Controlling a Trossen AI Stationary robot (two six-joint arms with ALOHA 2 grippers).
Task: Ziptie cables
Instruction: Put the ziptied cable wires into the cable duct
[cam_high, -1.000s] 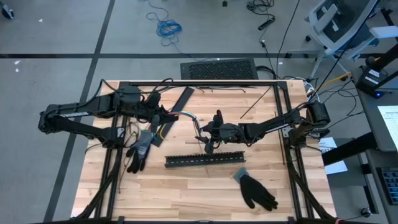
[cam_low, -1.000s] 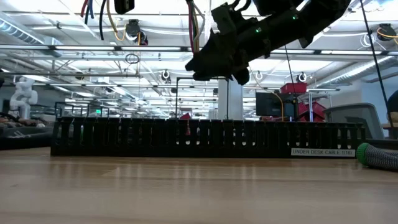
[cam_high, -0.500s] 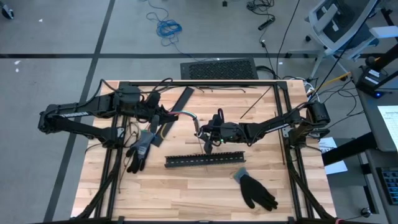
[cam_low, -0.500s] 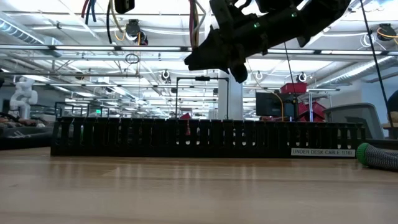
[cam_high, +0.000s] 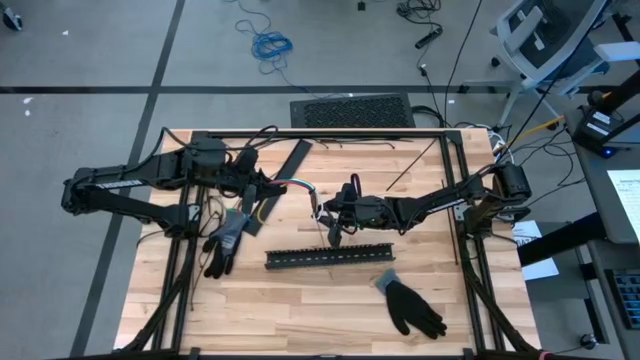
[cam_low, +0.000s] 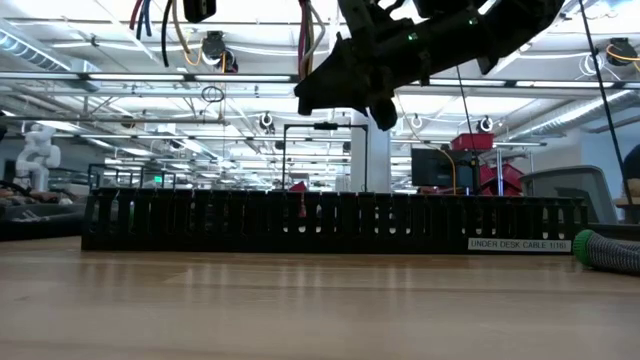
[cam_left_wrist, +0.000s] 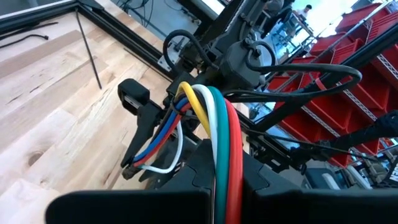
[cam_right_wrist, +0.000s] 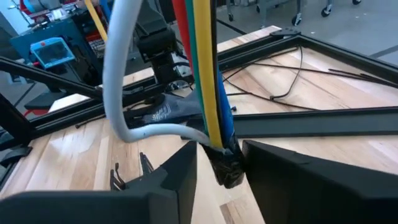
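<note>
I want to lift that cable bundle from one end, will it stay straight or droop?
Probably droop. The cables already curve between the left pincer and right pincer, and one white wire loops away from the rest. They look thin and light, so likely easy to lift but apt to splay.

Even, bright light falls on the table (cam_high: 300, 300) from overhead, leaving only soft, short shadows under the arms. Seen from table height, rows of ceiling lamps (cam_low: 120, 80) glare at 12 o'clock and the near wood at 6 o'clock is blurred. In both wrist views the cables (cam_left_wrist: 214, 124) up close are soft and the backgrounds hazy
</note>
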